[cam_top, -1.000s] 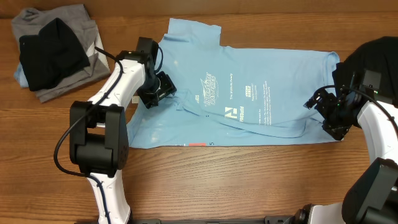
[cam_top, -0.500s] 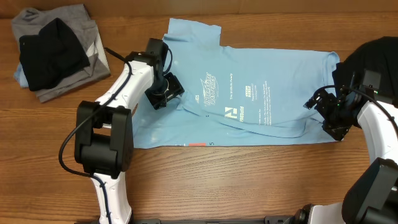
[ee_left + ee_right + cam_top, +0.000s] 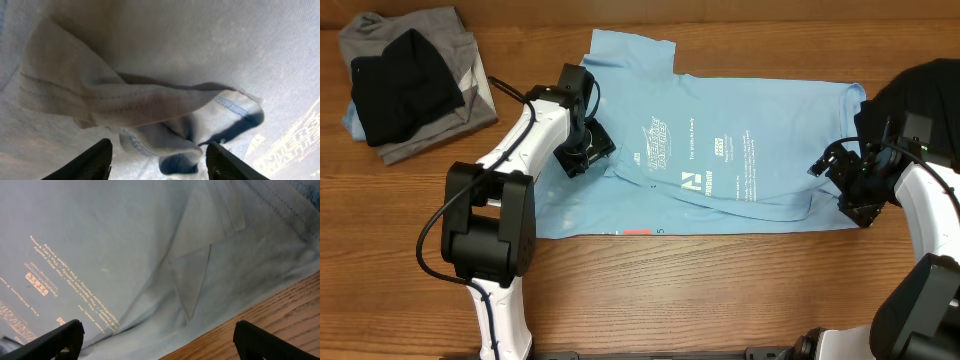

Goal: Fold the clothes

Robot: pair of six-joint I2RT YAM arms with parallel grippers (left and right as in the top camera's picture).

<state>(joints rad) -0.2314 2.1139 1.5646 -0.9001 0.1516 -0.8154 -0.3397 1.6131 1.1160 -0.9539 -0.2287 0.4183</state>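
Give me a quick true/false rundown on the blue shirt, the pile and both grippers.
1. The light blue T-shirt lies spread out, print up. True.
2. The left gripper is shut on fabric. False: its fingers stand apart over a bunched fold of the shirt.
3. A black garment lies on top of the grey one. True.
4. The right gripper is over the folded pile. False: it is open at the blue shirt's edge, next to the bare wooden table.
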